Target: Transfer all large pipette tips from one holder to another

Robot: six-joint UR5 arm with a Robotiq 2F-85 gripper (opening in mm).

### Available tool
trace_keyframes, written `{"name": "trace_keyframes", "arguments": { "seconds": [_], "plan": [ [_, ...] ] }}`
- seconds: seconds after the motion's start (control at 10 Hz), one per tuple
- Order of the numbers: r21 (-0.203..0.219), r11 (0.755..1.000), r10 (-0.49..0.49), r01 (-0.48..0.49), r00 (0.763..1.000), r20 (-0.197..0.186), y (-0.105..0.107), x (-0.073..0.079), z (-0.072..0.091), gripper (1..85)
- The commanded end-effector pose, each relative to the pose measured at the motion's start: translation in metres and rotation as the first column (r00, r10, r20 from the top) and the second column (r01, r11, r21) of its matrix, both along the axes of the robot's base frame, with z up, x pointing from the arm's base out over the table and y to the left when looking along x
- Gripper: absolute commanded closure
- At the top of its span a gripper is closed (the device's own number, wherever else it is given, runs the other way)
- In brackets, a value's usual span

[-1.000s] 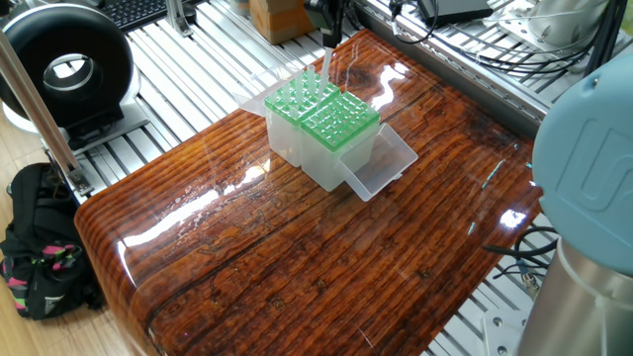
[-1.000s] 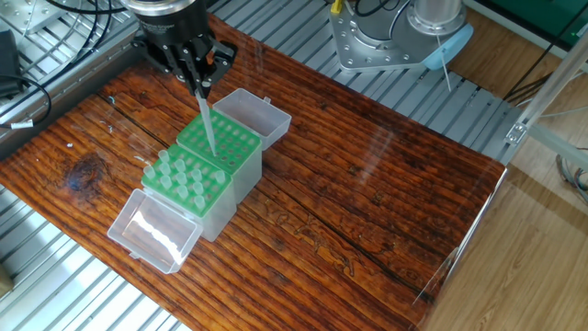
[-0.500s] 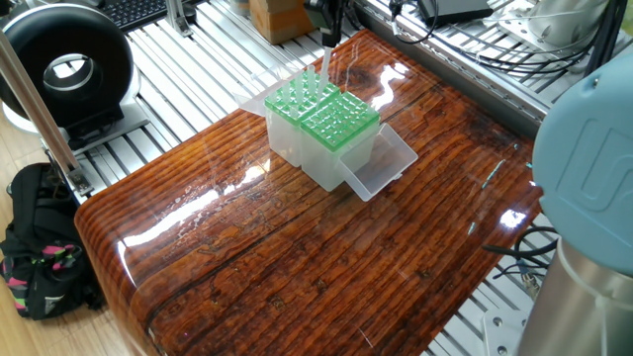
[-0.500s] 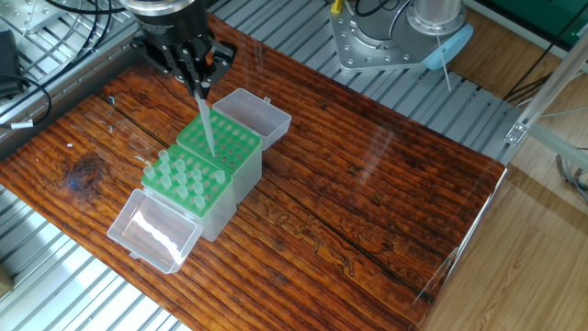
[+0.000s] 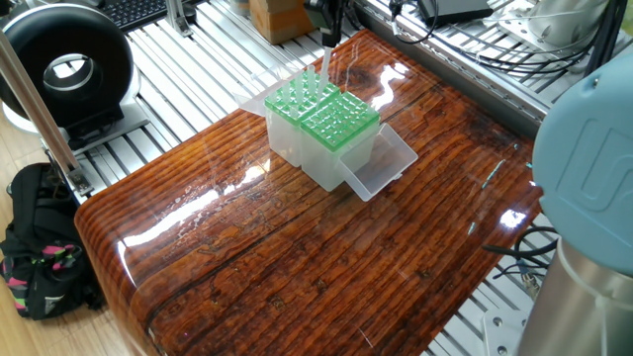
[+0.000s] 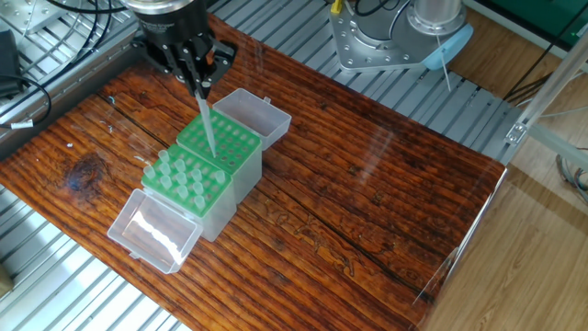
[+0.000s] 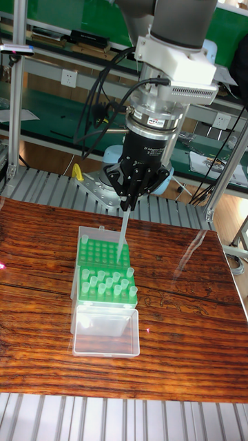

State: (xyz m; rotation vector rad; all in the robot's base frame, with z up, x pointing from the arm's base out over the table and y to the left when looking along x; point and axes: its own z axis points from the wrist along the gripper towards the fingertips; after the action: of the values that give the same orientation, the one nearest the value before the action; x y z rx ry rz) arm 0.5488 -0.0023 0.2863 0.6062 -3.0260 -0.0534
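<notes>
Right now I see two green-topped holders standing side by side, touching, on the wooden tabletop (image 6: pixel 367 184), each with its clear hinged lid folded open onto the wood. One holder (image 6: pixel 182 180) carries the large pipette tips (image 7: pixel 107 282), whitish cones standing upright in its holes in several rows; its lid (image 7: pixel 105 332) lies open at the tabletop's near edge in the tall view. The other holder (image 6: pixel 225 144) shows one tip standing in its far left corner in the tall view and otherwise bare green holes as far as I can make out, with its own lid (image 6: pixel 254 114) open on the far side. My pincer (image 7: pixel 128 204) hangs over this second holder, clenched on a single tip (image 7: pixel 122 236) that points down at a slight slant, its end just at the green grid. Off the tabletop, a black round fan-like unit (image 5: pixel 67 71) and a dark bag (image 5: pixel 40 247) sit well apart, and cables (image 6: pixel 28 87) trail over the slatted metal frame.
</notes>
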Motion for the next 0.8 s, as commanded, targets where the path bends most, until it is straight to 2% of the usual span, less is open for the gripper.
{"name": "trace_keyframes", "arguments": {
  "seconds": [0.0, 0.3, 0.6, 0.7],
  "plan": [
    [0.017, 1.000, 0.001, -0.001, 1.000, 0.005, 0.003, 0.000, 0.005, 71.0],
    [0.031, 1.000, 0.001, -0.001, 1.000, 0.011, 0.006, 0.001, 0.012, 70.7],
    [0.063, 0.998, -0.024, 0.021, 0.998, 0.054, 0.017, 0.010, 0.018, 70.7],
    [0.071, 0.997, -0.030, 0.026, 0.998, 0.058, 0.019, 0.011, 0.020, 70.7]
  ]
}}
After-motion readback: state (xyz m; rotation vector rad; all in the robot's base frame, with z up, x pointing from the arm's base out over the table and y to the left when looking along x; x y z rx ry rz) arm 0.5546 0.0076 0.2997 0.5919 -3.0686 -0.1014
